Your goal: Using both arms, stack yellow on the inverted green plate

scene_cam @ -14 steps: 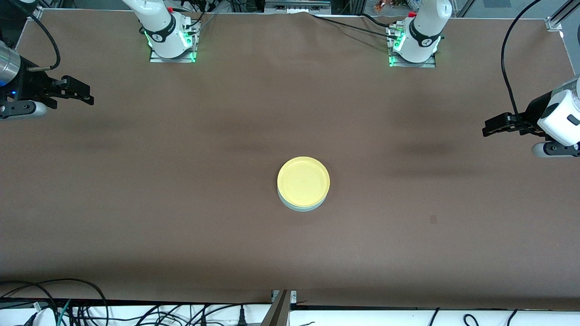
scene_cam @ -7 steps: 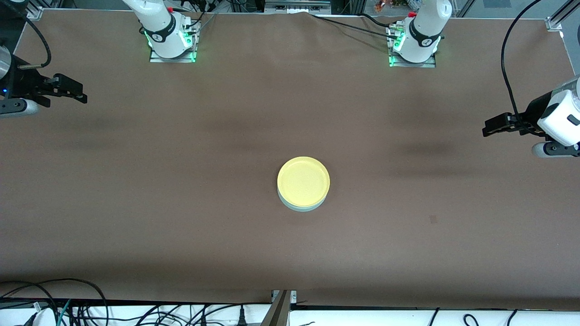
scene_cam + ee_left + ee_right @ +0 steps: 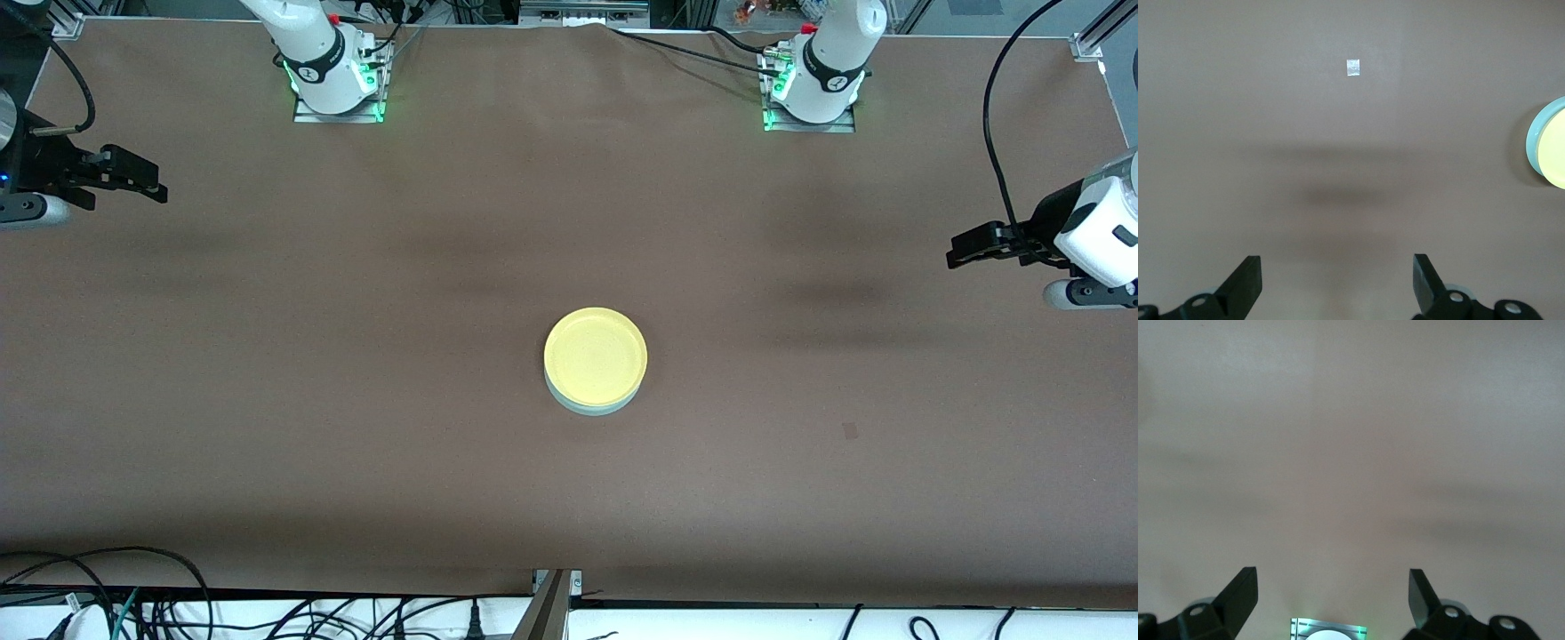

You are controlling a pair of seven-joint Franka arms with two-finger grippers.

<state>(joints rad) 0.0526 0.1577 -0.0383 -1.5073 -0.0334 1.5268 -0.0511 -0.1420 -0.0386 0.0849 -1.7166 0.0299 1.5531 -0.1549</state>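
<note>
Yellow plate (image 3: 595, 354) sits rim-up on green plate (image 3: 590, 406), mid table (image 3: 356, 400).

Yellow is round, shallow, pale, w/ low raised rim; only a mint crescent of green shows under it, on the edge nearer the front cam. No labels or writing I can read. My left gripper (image 3: 958, 249) and right gripper (image 3: 153, 182) hang over the table ends, both w/ fingers wide apart, holding nothing.
</note>
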